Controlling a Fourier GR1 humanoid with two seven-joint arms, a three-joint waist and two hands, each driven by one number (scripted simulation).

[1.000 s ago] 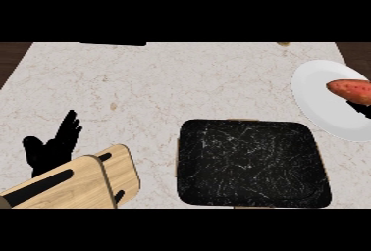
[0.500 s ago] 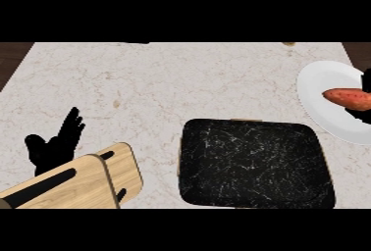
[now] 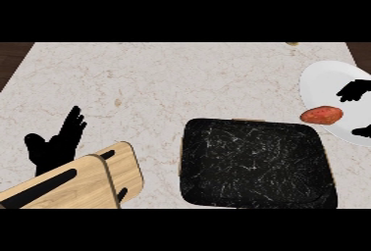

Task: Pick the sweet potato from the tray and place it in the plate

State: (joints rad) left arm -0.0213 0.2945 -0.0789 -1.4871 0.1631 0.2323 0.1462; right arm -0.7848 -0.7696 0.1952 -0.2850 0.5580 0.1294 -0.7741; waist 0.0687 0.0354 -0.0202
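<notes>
Since half a sec ago, my right hand [image 3: 354,90] has let go: fingers spread, holding nothing. Sweet potato [image 3: 322,114] now lies at the plate [image 3: 324,81]'s 7 o'clock rim, just beside my fingertips, toward the tray [image 3: 253,166]. Left hand [image 3: 58,142] rests open, approx 9 o'clock.

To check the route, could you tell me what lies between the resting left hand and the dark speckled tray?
In the head view, a pale wooden object lies between the left hand and tray.
</notes>
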